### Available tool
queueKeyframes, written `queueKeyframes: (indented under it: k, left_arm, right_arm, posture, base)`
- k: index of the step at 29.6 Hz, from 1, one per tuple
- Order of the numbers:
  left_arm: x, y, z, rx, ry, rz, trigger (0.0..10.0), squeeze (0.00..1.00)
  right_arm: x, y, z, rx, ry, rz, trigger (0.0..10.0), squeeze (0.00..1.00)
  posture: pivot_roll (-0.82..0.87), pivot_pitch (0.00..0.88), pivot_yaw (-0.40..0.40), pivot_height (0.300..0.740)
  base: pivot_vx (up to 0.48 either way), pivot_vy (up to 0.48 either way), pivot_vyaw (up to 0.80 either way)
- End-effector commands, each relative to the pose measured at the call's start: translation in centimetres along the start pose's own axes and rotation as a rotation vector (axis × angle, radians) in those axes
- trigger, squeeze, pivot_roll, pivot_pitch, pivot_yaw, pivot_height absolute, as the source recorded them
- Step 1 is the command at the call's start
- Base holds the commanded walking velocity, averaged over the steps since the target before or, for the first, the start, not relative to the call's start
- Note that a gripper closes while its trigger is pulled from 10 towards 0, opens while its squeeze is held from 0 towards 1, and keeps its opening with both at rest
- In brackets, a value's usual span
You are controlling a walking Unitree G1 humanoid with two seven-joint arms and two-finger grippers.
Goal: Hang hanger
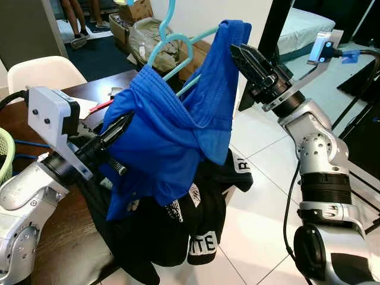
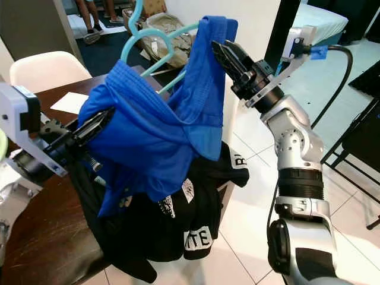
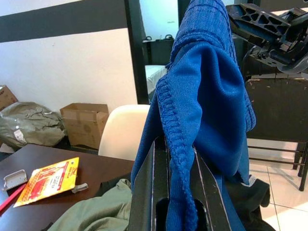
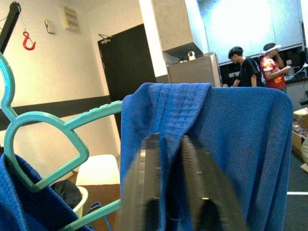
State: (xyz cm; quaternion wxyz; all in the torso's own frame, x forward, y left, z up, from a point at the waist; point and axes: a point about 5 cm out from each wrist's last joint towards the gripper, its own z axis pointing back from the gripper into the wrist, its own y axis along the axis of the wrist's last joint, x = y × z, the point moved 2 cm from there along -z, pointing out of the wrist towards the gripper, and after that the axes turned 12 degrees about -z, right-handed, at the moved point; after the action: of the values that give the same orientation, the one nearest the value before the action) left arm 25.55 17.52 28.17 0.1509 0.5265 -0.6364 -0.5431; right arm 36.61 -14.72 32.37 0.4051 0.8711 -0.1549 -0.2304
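Left eye view: one blue garment (image 1: 178, 113) draped over one teal hanger (image 1: 169, 44), mid-frame, held up between two arms. Left gripper (image 1: 116, 133) at centre left, jaws clenched on the garment's lower left edge. Right gripper (image 1: 249, 62) at upper right, jaws clenched on the garment's top right fold. Hanger hook sticks out at top centre, not hung on anything I can see. One black garment with white lettering (image 1: 190, 225) hangs below the blue one, lower centre. One dark brown tabletop (image 1: 59, 249) at lower left, one white chair (image 1: 44, 71) at upper left, a person's legs (image 1: 74, 21) at top left. Right eye view: same layout; cardboard box and one olive bag (image 2: 169, 32) at top centre behind the hanger; one bed (image 2: 320, 21) at top right. Left wrist view: two black fingers (image 3: 144, 192) at bottom centre with blue cloth pinched between them; one orange packet (image 3: 48, 180) on the tabletop at lower left; right gripper at top right. Right wrist view: two fingers (image 4: 144, 183) at bottom centre grasping the blue fold; hanger loop at left; one red hook (image 4: 28, 41) at top left; two people (image 4: 260, 65) at upper right.
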Motion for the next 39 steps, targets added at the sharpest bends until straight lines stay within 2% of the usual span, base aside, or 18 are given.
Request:
queueKeyframes:
  k: [1, 13, 15, 16, 17, 18, 20, 21, 22, 23, 24, 25, 26, 28, 31, 32, 36, 39]
  left_arm:
    - [0.5, 0.4, -0.1, 0.026, -0.015, 0.002, 10.0, 0.0]
    - [0.8, -0.2, 0.0, 0.0, -0.027, 0.001, 10.0, 0.0]
    - [0.8, -0.9, 0.3, -0.043, -0.045, -0.021, 10.0, 0.0]
    - [0.8, -1.7, 0.8, -0.095, -0.072, -0.05, 10.0, 0.0]
    - [0.8, -1.7, 0.8, -0.095, -0.072, -0.05, 10.0, 0.0]
    - [0.4, -2.7, 1.8, -0.18, -0.115, -0.097, 10.0, 0.0]
    - [0.4, -2.7, 1.8, -0.18, -0.115, -0.097, 10.0, 0.0]
    - [0.0, -2.9, 2.3, -0.207, -0.127, -0.112, 10.0, 0.0]
    - [0.0, -2.9, 2.3, -0.207, -0.127, -0.112, 10.0, 0.0]
    - [-0.3, -3.1, 2.8, -0.238, -0.146, -0.128, 10.0, 0.0]
    - [-0.3, -3.1, 2.8, -0.238, -0.146, -0.128, 10.0, 0.0]
    - [-0.6, -3.3, 3.3, -0.263, -0.161, -0.143, 10.0, 0.0]
    - [-0.6, -3.3, 3.3, -0.263, -0.161, -0.143, 10.0, 0.0]
    - [-0.6, -3.4, 3.5, -0.279, -0.175, -0.151, 10.0, 0.0]
    - [-0.3, -3.6, 3.3, -0.275, -0.182, -0.147, 10.0, 0.0]
    - [0.1, -3.7, 3.1, -0.266, -0.188, -0.141, 10.0, 0.0]
    - [0.5, -3.7, 2.9, -0.255, -0.204, -0.135, 10.0, 0.0]
    - [0.6, -3.7, 2.9, -0.251, -0.206, -0.132, 10.0, 0.0]
  right_arm:
    - [-0.2, 0.0, 0.1, 0.008, 0.008, 0.003, 0.0, 0.0]
    - [-0.3, 0.2, 0.0, 0.014, 0.004, 0.004, 0.0, 0.0]
    - [-0.2, 0.3, 0.0, 0.008, 0.0, 0.017, 0.0, 0.0]
    - [-0.1, 0.4, 0.1, -0.01, -0.002, 0.041, 0.0, 0.0]
    - [-0.1, 0.4, 0.1, -0.01, -0.002, 0.041, 0.0, 0.0]
    - [0.2, 0.7, 0.6, -0.085, -0.003, 0.122, 0.0, 0.0]
    - [0.2, 0.7, 0.6, -0.085, -0.003, 0.122, 0.0, 0.0]
    - [0.4, 0.9, 0.9, -0.128, -0.002, 0.164, 0.0, 0.0]
    - [0.4, 0.9, 0.9, -0.128, -0.002, 0.164, 0.0, 0.0]
    - [0.7, 1.3, 1.2, -0.19, 0.0, 0.233, 0.0, 0.0]
    - [0.7, 1.3, 1.2, -0.19, 0.0, 0.233, 0.0, 0.0]
    - [0.7, 2.0, 1.4, -0.238, 0.012, 0.29, 0.0, 0.0]
    - [0.7, 2.0, 1.4, -0.238, 0.012, 0.29, 0.0, 0.0]
    - [0.0, 2.9, 1.1, -0.3, 0.068, 0.363, 0.0, 0.0]
    - [-1.1, 2.6, 0.6, -0.34, 0.136, 0.382, 0.0, 0.0]
    - [-1.9, 1.7, 0.1, -0.371, 0.189, 0.379, 0.0, 0.0]
    - [-3.5, 0.1, -0.4, -0.407, 0.285, 0.355, 0.0, 0.0]
    - [-3.9, -0.3, -0.6, -0.409, 0.307, 0.345, 0.0, 0.0]
  posture:
    - [0.07, 0.081, -0.044, 0.74]
    - [0.06, 0.085, -0.04, 0.74]
    - [0.06, 0.085, -0.039, 0.74]
    - [0.06, 0.085, -0.037, 0.74]
    - [0.06, 0.085, -0.037, 0.74]
    - [0.06, 0.087, -0.039, 0.74]
    - [0.06, 0.087, -0.039, 0.74]
    - [0.06, 0.087, -0.039, 0.74]
    - [0.06, 0.087, -0.039, 0.74]
    - [0.06, 0.088, -0.038, 0.74]
    - [0.06, 0.088, -0.038, 0.74]
    - [0.05, 0.088, -0.038, 0.74]
    - [0.05, 0.088, -0.038, 0.74]
    - [0.05, 0.086, -0.037, 0.74]
    - [0.05, 0.084, -0.037, 0.74]
    - [0.04, 0.084, -0.036, 0.74]
    - [0.05, 0.083, -0.037, 0.74]
    - [0.05, 0.083, -0.037, 0.74]
  base:
    - [0.0, 0.0, 0.0]
    - [0.0, 0.0, 0.0]
    - [0.0, 0.0, 0.0]
    - [0.0, 0.0, 0.0]
    - [0.0, 0.0, 0.0]
    - [0.0, 0.0, 0.0]
    - [0.0, 0.0, 0.0]
    - [0.0, 0.0, 0.0]
    - [0.0, 0.0, 0.0]
    - [0.0, 0.0, 0.0]
    - [0.0, 0.0, 0.0]
    - [0.0, 0.0, 0.0]
    - [0.0, 0.0, 0.0]
    - [0.0, 0.0, 0.0]
    - [0.0, 0.0, 0.0]
    - [0.0, 0.0, 0.0]
    - [0.0, 0.0, 0.0]
    - [0.0, 0.0, 0.0]
